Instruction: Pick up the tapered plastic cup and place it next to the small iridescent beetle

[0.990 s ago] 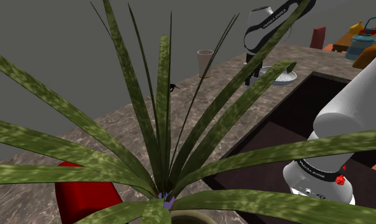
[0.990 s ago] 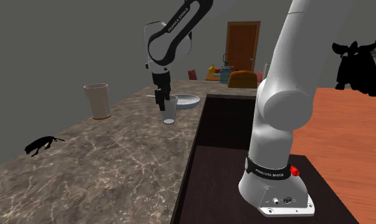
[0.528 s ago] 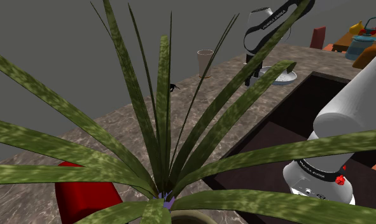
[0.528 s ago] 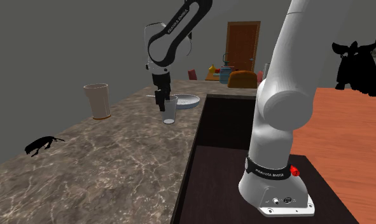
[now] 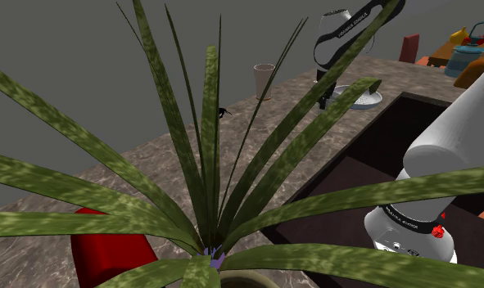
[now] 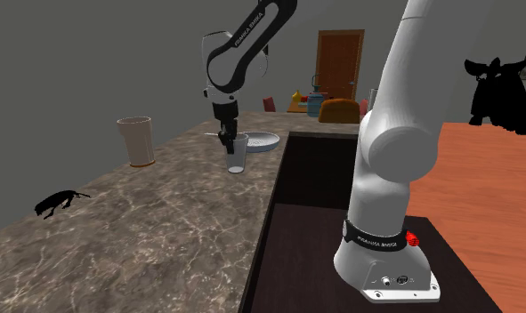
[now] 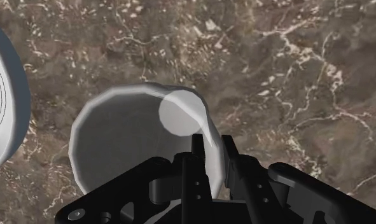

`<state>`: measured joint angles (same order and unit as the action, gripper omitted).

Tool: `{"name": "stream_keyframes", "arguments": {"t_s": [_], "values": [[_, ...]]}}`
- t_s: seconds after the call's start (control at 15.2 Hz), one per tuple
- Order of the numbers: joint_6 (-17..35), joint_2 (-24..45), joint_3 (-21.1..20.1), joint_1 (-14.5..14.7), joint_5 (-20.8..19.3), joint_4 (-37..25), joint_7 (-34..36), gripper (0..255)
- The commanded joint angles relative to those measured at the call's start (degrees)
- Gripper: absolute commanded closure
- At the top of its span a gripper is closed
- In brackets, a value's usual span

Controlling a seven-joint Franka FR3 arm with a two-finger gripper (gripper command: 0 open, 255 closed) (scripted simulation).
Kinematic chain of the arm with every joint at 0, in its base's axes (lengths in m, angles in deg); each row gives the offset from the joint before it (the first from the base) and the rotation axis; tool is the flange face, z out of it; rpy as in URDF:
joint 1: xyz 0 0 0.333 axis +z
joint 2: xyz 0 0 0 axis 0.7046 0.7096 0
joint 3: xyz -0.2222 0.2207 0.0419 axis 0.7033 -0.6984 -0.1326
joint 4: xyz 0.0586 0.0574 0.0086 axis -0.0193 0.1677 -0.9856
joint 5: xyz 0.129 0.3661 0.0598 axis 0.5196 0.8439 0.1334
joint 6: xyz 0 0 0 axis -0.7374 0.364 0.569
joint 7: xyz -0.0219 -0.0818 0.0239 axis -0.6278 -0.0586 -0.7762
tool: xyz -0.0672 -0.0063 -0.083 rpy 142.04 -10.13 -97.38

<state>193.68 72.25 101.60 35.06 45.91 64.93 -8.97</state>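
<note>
Cup upright, mouth up, long axis vertical; gripper pinching its rim wall.

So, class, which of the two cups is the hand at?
The small pale cup beside the white dish; the beige cup stands well away.

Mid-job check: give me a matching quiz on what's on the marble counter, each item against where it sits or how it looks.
1 pale cup
2 beige tumbler
3 beetle
4 white dish

a black, nearest the second exterior camera
b at the gripper
c just beyond the pale cup
d upright by the counter's wall-side edge

Pairs: 1-b, 2-d, 3-a, 4-c
</note>
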Motion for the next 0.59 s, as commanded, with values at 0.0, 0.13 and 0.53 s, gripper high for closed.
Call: {"name": "stream_keyframes", "arguments": {"t_s": [0.0,0.13,0.53], "values": [[0.0,0.0,0.0,0.0,0.0,0.0,0.0,255],[-0.9,-0.5,-0.1,0.0,0.0,-0.3,0.0,255],[-5.9,-3.2,-0.5,0.1,0.1,-2.7,-0.5,255]]}}
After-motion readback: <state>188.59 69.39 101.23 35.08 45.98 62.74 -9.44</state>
